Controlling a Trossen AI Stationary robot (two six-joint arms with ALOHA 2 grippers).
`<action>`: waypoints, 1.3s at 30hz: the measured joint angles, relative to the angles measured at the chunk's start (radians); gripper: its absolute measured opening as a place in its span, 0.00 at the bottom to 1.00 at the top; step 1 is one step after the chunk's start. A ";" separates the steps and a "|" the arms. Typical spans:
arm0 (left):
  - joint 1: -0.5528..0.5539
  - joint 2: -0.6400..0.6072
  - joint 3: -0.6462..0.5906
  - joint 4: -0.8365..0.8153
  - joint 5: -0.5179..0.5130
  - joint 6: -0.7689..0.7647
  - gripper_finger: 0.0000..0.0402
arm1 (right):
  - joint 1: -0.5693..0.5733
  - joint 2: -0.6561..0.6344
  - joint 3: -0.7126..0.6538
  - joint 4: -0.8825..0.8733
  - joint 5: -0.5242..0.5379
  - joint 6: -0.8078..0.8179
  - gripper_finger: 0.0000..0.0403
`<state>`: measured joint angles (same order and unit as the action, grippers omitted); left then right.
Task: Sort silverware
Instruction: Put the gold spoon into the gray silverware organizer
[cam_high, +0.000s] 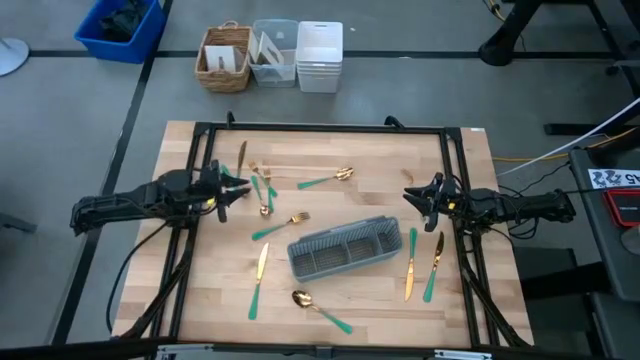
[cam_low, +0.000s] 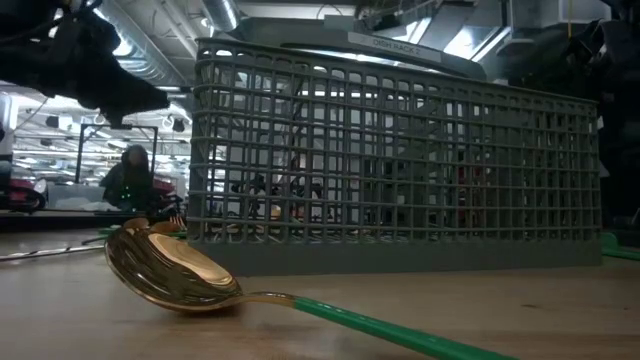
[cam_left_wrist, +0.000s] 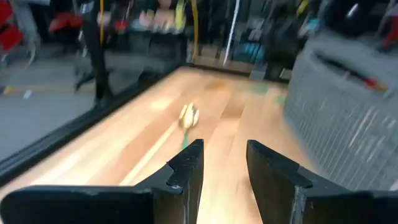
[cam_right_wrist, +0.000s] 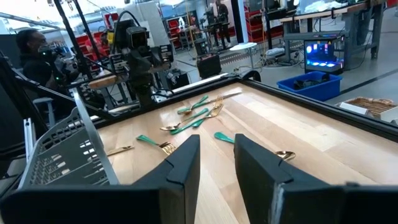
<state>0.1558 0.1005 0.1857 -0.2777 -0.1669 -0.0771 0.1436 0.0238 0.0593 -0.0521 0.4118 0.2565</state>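
Right now I see my left gripper (cam_high: 232, 190) over the left part of the light wooden table (cam_high: 200, 290) and my right gripper (cam_high: 413, 196) over the right part, both with fingers spread and holding nothing. Around the grey slotted plastic caddy (cam_high: 340, 246) in the middle lies the gold silverware with teal-green handles: a spoon (cam_high: 320, 309) in front, a knife (cam_high: 259, 279) to its left, two pieces (cam_high: 421, 264) to its right, and a cluster (cam_high: 268, 190) just beside the left gripper.
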 joint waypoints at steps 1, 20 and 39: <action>0.000 0.023 0.024 -0.040 -0.009 0.001 0.28 | 0.000 0.000 0.000 0.000 0.000 0.000 0.25; 0.168 0.661 0.381 -0.262 -0.035 0.185 0.28 | 0.000 0.000 0.002 0.007 0.069 0.000 0.25; 0.403 0.972 0.575 -0.454 0.072 0.245 0.28 | 0.000 0.000 0.004 -0.004 0.068 -0.002 0.25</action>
<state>0.5586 1.0730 0.7609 -0.7315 -0.0948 0.1682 0.1436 0.0238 0.0635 -0.0563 0.4797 0.2547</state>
